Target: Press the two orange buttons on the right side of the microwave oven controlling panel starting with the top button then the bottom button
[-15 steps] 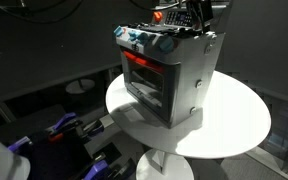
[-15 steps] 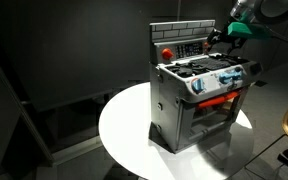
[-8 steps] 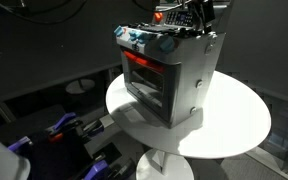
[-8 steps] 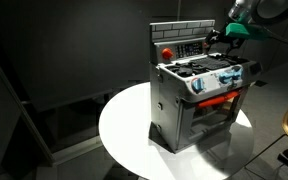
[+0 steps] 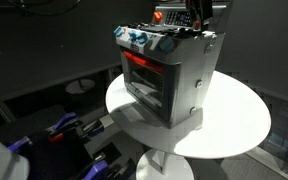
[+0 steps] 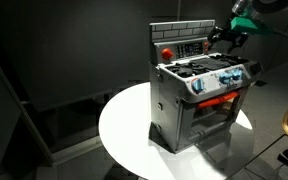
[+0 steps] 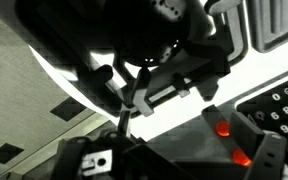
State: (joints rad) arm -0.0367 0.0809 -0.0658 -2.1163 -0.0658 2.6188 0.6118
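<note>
The microwave oven (image 6: 197, 98) is a small silver-grey toy with a red-handled door; it stands on the white round table (image 6: 124, 125) and shows in both exterior views (image 5: 169, 75). Its dark controlling panel (image 6: 184, 48) rises at the back. My gripper (image 6: 222, 36) hovers at the panel's right end, fingers pointing at it. In the wrist view two orange buttons, the upper (image 7: 221, 127) and the lower (image 7: 242, 157), glow on the panel close ahead. My gripper (image 7: 179, 162) shows two dark finger parts standing apart, empty, with no visible contact with either button.
The row of blue-and-red knobs (image 6: 219, 80) runs along the oven's front top edge. Small white keys (image 7: 279, 100) sit right of the orange buttons. The table rim (image 5: 239, 145) is near the oven. Dark cables and gear (image 5: 74, 135) lie below the table.
My gripper has risen slightly at the panel's right end. The oven has not moved.
</note>
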